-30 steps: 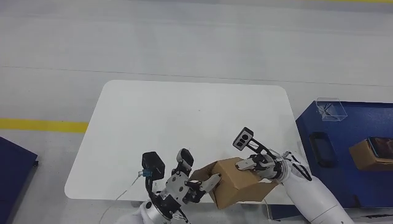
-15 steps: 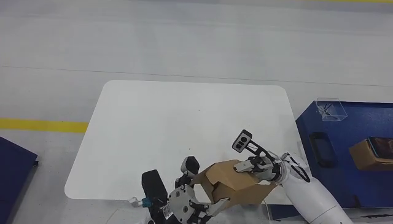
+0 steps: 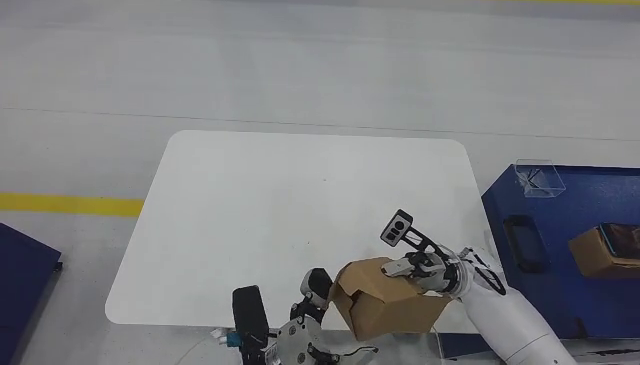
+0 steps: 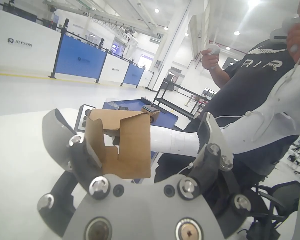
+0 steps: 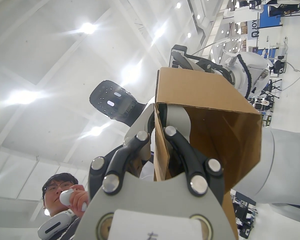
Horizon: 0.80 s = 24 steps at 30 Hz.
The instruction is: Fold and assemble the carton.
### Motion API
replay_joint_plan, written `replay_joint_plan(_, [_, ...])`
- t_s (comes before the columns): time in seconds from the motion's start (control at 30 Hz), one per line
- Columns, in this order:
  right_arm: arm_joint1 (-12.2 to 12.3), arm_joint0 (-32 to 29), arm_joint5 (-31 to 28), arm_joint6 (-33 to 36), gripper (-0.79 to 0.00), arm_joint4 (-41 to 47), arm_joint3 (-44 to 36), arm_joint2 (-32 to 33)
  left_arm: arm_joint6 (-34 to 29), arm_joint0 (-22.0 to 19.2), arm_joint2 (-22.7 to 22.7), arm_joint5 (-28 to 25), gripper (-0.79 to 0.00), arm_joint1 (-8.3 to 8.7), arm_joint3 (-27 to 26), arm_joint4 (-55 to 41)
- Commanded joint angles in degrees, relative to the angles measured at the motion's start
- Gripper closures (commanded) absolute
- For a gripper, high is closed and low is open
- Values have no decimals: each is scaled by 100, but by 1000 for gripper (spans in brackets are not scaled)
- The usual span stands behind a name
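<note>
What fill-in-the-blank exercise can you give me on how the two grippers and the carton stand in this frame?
1. The right gripper is ____ on one wall of the brown carton.
2. The left gripper is ____, its jaws wide apart beside the carton.
3. The table beneath the arms is ____ in colour.

Missing words: shut; open; white.
</note>
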Motion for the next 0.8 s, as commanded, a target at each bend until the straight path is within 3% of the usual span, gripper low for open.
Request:
replay_joint_plan(0.0, [1,-4,-16,0,0,-33,-2,10,-278,-59,-44,120,-785,2,-28,-201])
replay_joint_plan(0.33, [-24,1,-160,0,0,-146,52,68,-1032,-214,-52,257,-785,6,-84,-1097])
replay_joint_plan(0.77, [-85,85,282,0,0,179,38,-43,-1135,-272,-299,227,-785,26,-22,-1666])
